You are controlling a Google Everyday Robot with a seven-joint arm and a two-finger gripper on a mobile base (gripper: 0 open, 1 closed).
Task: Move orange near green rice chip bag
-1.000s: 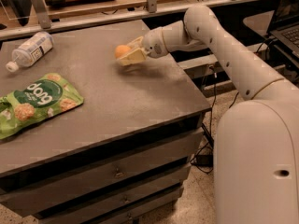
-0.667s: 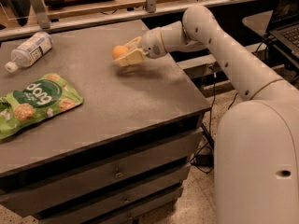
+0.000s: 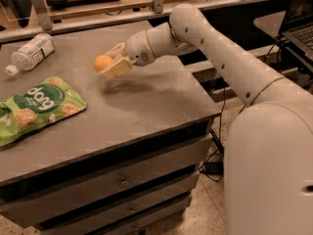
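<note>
My gripper (image 3: pixel 111 62) hangs above the middle of the table (image 3: pixel 151 102), the orange (image 3: pixel 101 62) between its fingers. The chip bag (image 3: pixel 36 106) lies on the table to its left, toward the front; the bottle (image 3: pixel 32 53) lies behind the bag.

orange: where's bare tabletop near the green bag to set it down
The gripper, shut on the orange, hangs over mid-table. Bare top runs from beside the green rice chip bag to the right rim of the table. Crowded only at left: bottle behind the bag.
</note>
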